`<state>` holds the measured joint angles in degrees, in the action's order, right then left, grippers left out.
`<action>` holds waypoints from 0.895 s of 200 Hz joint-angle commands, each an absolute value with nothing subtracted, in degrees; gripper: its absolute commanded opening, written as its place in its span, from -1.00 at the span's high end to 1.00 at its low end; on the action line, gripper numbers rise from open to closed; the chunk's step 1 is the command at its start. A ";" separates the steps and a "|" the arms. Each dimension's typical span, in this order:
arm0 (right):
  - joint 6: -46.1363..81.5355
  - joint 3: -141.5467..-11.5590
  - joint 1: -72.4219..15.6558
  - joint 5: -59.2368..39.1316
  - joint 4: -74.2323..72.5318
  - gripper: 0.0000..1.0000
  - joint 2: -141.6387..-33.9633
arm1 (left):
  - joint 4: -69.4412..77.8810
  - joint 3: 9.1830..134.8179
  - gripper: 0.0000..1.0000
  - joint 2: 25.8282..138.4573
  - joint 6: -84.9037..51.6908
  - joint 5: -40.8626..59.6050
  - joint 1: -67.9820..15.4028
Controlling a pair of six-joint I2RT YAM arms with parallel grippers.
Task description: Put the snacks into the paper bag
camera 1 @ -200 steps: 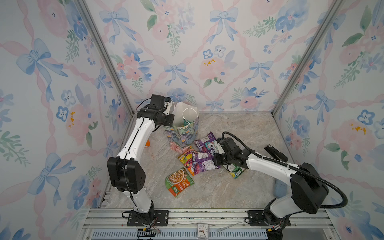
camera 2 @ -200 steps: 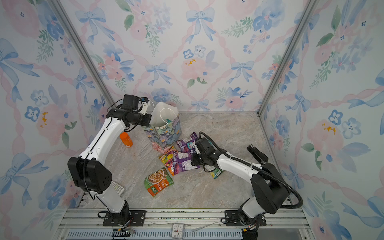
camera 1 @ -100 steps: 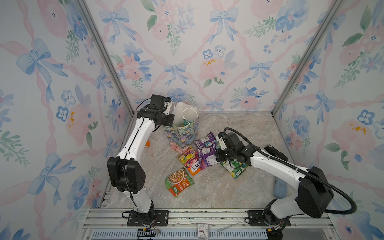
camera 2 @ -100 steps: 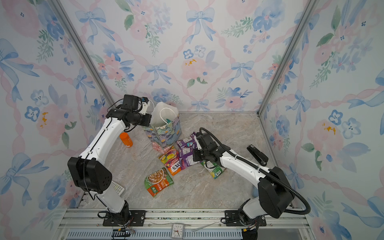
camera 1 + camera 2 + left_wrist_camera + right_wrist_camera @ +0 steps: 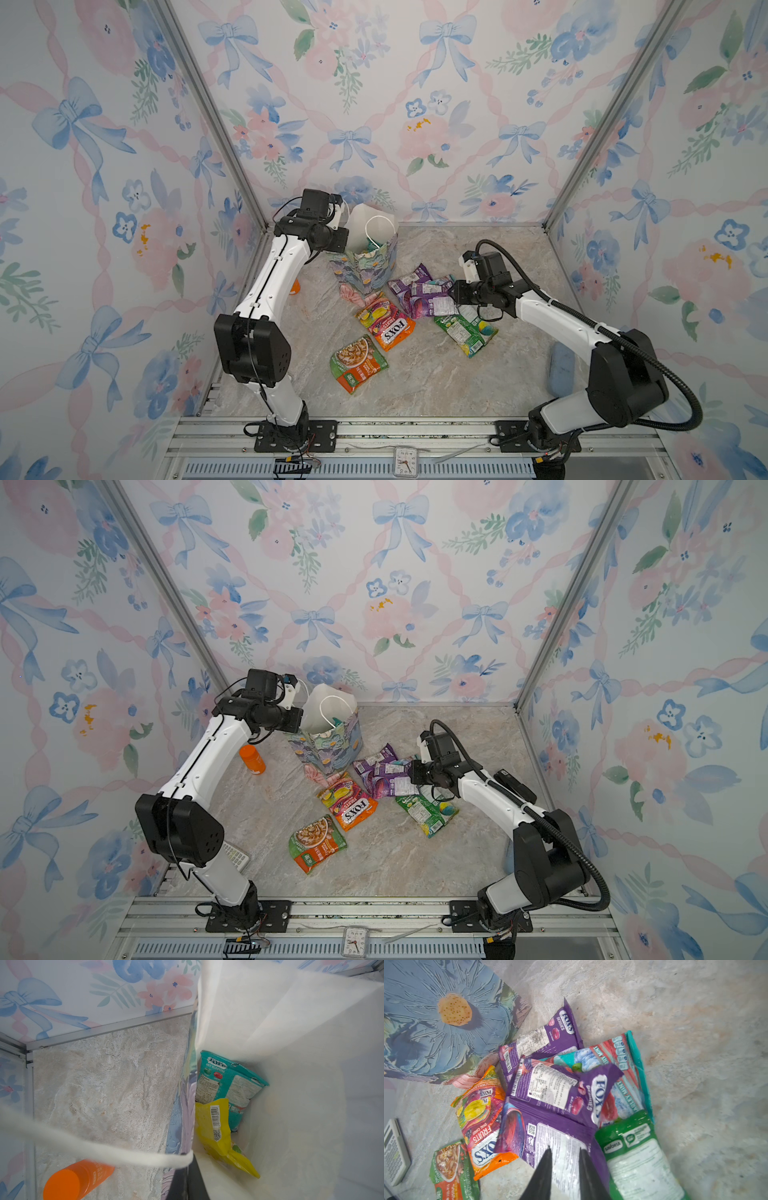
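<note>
The floral paper bag [image 5: 365,266] is stood upright at the back of the marble table [image 5: 436,374]. Its rim is apparently pinched by the closed left gripper [image 5: 348,241]. A teal packet [image 5: 226,1082] and a yellow packet [image 5: 214,1126] are seen inside. The right gripper [image 5: 564,1149], jaws slightly parted, is held over a purple packet [image 5: 542,1124] among the snack packets [image 5: 415,307] heaped just beside the bag.
</note>
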<state>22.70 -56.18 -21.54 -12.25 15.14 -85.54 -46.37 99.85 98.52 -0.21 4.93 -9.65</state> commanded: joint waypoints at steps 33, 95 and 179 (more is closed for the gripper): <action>28.86 -45.82 -17.72 -18.44 11.19 0.05 -77.30 | -49.70 98.44 1.00 99.62 -1.14 5.25 -10.17; 42.12 -31.91 -17.23 -22.38 3.25 -0.09 -69.63 | -49.75 98.26 1.00 99.69 -1.14 5.49 -10.19; 54.75 -25.14 -17.06 -24.69 -17.66 -0.09 -75.08 | -49.72 98.26 1.00 99.23 -1.14 5.59 -10.21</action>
